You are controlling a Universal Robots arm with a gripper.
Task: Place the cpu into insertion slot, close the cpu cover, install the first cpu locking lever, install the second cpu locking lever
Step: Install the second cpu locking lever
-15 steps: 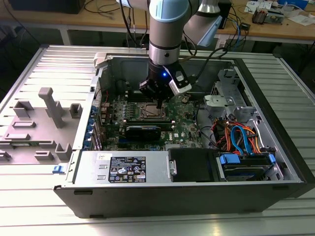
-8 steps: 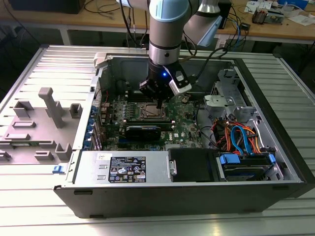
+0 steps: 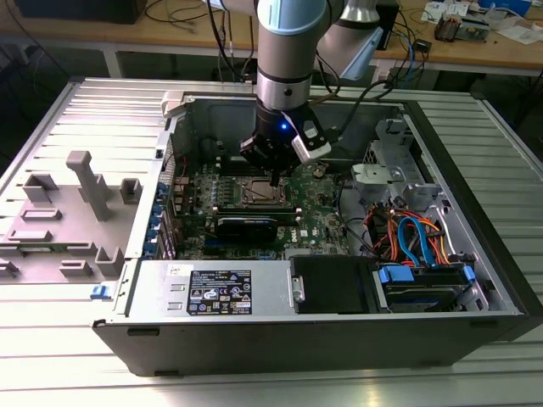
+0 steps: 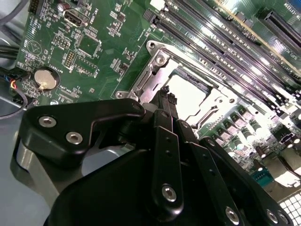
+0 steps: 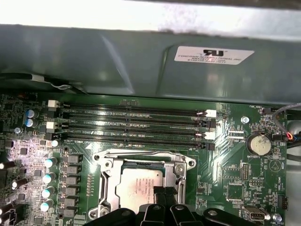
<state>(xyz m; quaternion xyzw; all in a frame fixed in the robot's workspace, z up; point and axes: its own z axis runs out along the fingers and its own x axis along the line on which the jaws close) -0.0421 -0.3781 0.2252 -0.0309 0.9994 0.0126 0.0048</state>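
The cpu (image 5: 138,183) lies flat in the insertion slot (image 3: 258,194) on the green motherboard, its silvery top showing in both wrist views (image 4: 190,94). The cpu cover (image 5: 141,159), a thin metal frame, lies down around it with the chip showing through its window; it is also seen as the cover (image 4: 151,70) in the second wrist view. My gripper (image 4: 168,95) hangs straight over the socket, with its black fingers (image 5: 162,192) pressed together just above one edge of the chip. Nothing is between them. Whether the locking levers are latched I cannot tell.
Several long black memory slots (image 5: 134,125) run beside the socket, and a round coin battery (image 5: 259,144) sits further off. A black card (image 3: 246,225), a power supply (image 3: 212,290), and drive cables (image 3: 416,237) crowd the open case. A grey fixture plate (image 3: 68,220) lies at the exterior view's left.
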